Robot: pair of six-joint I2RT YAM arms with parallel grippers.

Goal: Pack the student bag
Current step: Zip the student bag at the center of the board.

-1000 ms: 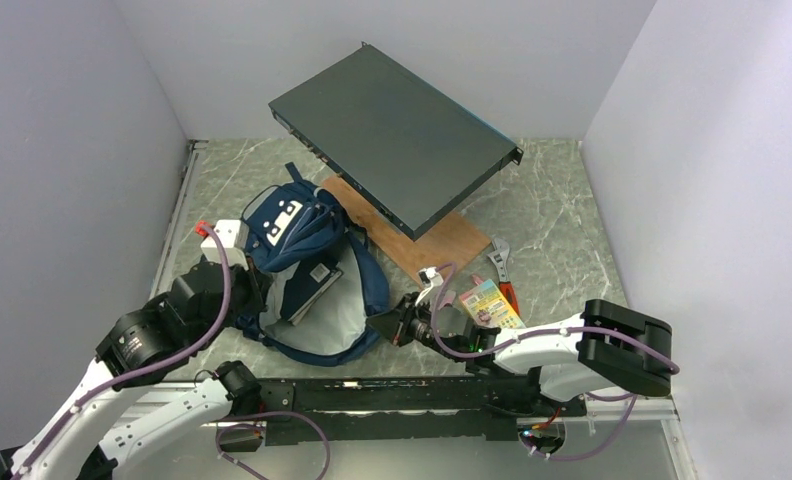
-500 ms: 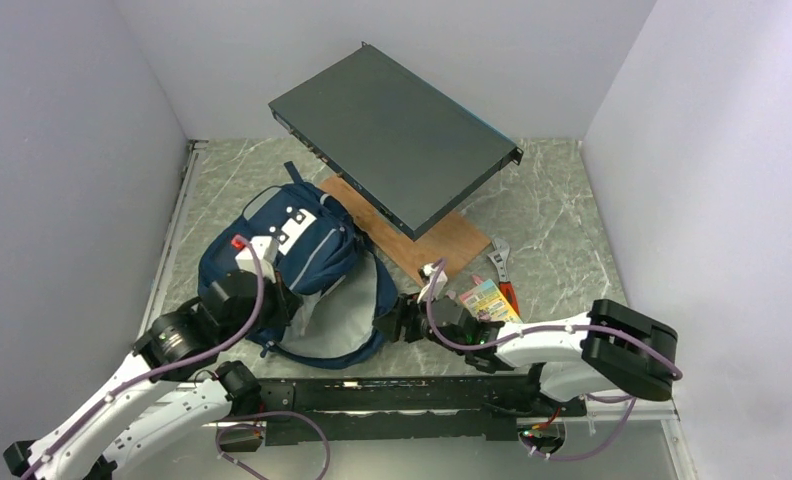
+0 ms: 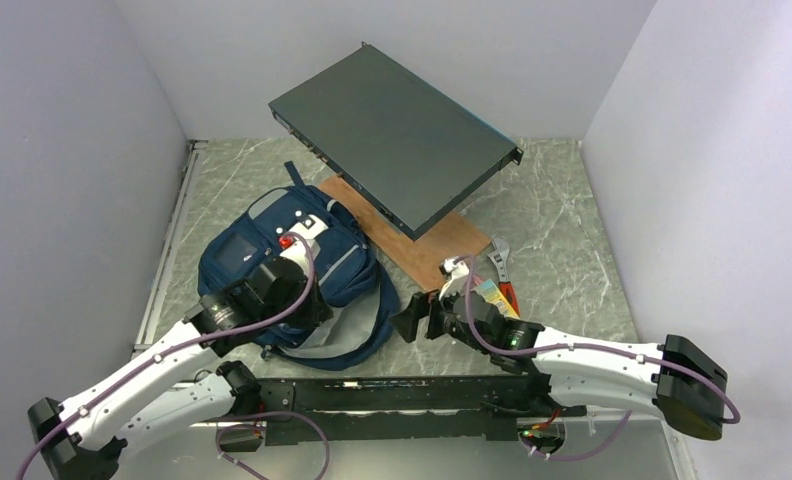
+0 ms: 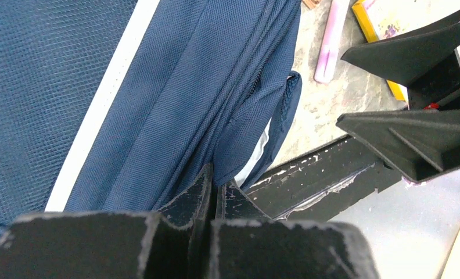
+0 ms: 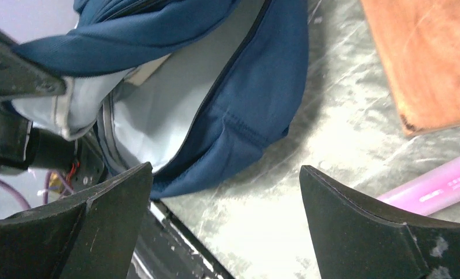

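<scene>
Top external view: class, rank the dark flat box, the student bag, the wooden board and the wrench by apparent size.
1. dark flat box, though seemingly raised nearer the camera
2. student bag
3. wooden board, partly hidden under the box
4. wrench

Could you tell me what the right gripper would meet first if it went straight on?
The right gripper would probably meet the student bag first: its blue rim lies straight ahead between the open jaws, though depth is unclear.
</scene>
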